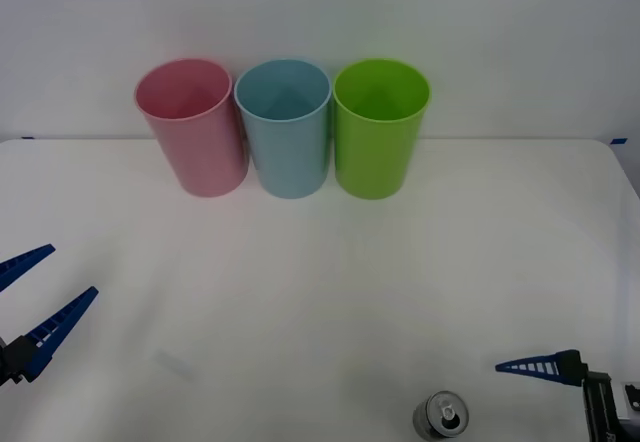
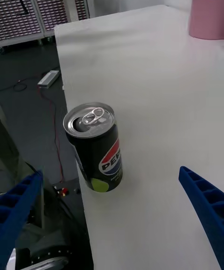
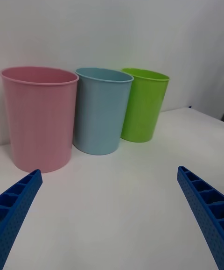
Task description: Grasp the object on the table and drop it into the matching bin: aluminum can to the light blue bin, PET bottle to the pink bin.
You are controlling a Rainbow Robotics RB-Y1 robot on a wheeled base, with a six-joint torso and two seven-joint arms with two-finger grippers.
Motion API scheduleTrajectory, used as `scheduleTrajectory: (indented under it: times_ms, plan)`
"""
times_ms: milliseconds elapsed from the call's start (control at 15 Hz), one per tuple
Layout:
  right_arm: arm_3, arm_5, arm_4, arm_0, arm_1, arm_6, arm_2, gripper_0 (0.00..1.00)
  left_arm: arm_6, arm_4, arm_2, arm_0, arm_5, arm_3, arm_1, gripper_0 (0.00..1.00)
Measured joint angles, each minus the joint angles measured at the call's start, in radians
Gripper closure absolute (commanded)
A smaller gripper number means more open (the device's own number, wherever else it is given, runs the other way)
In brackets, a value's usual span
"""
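Close your right claw (image 2: 112,214) on the can (image 2: 95,148).
It gapes wide and empty just beside the can at the bench (image 1: 320,292) edge; centre both fingers first. Left claw (image 1: 30,297) idles open, empty.

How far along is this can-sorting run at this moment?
Nothing is done yet: the aluminum can stands upright at the table's near edge, ungrasped. In hand: the right gripper, open, faces the can. Left: grasp it and drop it into the light blue bin. The left gripper waits open.
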State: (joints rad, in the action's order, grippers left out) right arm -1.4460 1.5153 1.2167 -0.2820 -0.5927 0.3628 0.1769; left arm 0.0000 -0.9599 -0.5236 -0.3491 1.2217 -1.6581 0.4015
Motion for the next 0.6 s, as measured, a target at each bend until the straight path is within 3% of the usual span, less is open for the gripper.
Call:
scheduleTrajectory:
  times_ms: [600]
  plan:
    - [0.162,0.029,0.004,0.071,0.037,0.142,-0.084,0.00,0.000,0.000,0.000,0.000,0.000,0.000,0.000,0.00]
